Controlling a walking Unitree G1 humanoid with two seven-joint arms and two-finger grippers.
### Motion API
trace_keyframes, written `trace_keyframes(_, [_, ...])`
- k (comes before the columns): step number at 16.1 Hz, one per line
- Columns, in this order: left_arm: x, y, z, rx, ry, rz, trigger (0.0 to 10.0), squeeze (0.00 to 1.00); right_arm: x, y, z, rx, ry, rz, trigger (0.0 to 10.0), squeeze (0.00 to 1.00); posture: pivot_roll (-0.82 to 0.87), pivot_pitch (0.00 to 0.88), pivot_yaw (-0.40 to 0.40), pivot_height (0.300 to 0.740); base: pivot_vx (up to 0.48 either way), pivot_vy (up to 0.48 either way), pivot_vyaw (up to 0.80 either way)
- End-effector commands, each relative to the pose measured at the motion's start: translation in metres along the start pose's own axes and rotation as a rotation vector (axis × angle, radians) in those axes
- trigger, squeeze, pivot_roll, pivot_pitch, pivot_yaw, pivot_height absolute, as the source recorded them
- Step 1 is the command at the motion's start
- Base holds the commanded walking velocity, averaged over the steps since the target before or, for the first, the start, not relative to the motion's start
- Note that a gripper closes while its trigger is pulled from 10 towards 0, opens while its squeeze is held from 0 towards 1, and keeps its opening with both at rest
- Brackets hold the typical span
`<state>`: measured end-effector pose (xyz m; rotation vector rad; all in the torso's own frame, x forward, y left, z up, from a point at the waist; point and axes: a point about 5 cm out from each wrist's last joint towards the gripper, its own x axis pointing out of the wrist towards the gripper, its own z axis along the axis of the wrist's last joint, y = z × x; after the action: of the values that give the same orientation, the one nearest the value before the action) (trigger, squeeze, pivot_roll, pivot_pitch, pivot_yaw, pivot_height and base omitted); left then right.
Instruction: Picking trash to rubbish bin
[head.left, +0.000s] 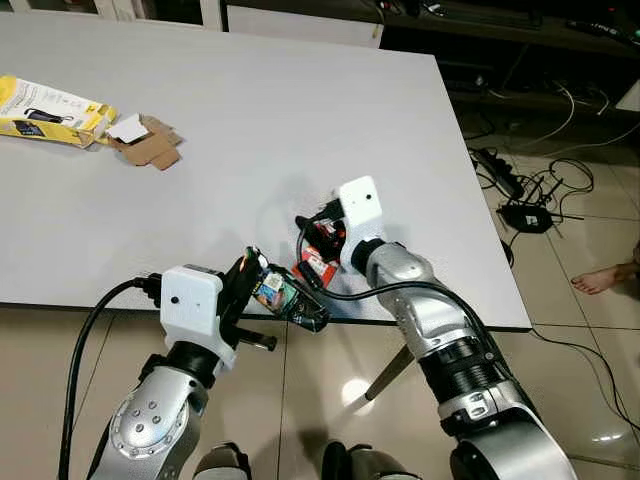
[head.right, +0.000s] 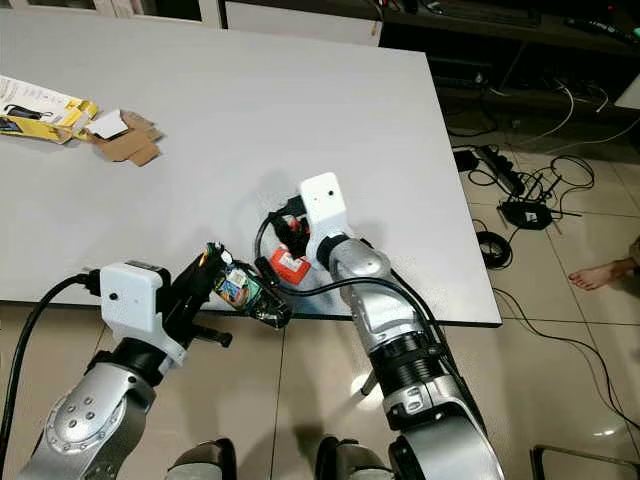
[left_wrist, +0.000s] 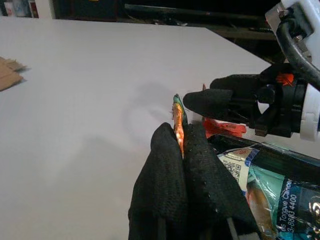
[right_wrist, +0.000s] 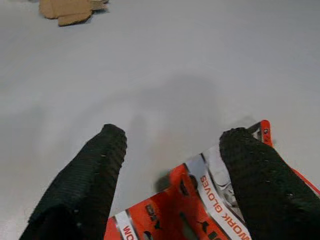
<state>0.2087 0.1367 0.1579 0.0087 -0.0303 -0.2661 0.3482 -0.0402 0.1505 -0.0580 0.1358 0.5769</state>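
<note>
At the table's near edge my left gripper (head.left: 250, 268) is shut on the edge of a shiny dark tobacco pouch (head.left: 290, 298), which hangs past the edge; the pouch (left_wrist: 267, 187) and my closed fingertips (left_wrist: 182, 150) show in the left wrist view. Just to its right my right gripper (head.left: 312, 240) stands open over an orange work-gloves packet (right_wrist: 200, 210) lying flat on the white table (head.left: 250, 140). That packet (head.left: 318, 262) lies between and below the fingers (right_wrist: 95, 170), untouched as far as I can tell.
A yellow box (head.left: 50, 112) and torn brown cardboard (head.left: 150, 142) lie at the table's far left. Cables and a power strip (head.left: 500, 172) sprawl on the tiled floor to the right. A person's bare foot (head.left: 605, 278) rests at the right edge.
</note>
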Motion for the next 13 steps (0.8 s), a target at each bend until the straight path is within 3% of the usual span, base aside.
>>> trace_keyframes(1, [-0.0004, -0.0018, -0.0011, -0.006, 0.004, -0.011, 10.0, 0.00, -0.0003, 0.0007, 0.0077, -0.022, -0.023, 0.000, 10.0, 1.00, 0.06, 0.141, -0.095, 0.740, 0.000, 0.000, 0.00])
trace_keyframes(6, [-0.0001, -0.0014, -0.0015, -0.006, 0.006, -0.009, 10.0, 0.00, 0.0010, -0.0015, 0.0141, -0.029, -0.057, -0.032, 10.0, 1.00, 0.06, 0.134, -0.095, 0.740, 0.000, 0.000, 0.00])
trace_keyframes(13, [0.0003, -0.0016, -0.0027, -0.012, 0.012, -0.006, 10.0, 0.00, 0.0045, -0.0058, 0.0139, -0.006, -0.026, -0.112, 10.0, 1.00, 0.06, 0.137, -0.094, 0.740, 0.000, 0.000, 0.00])
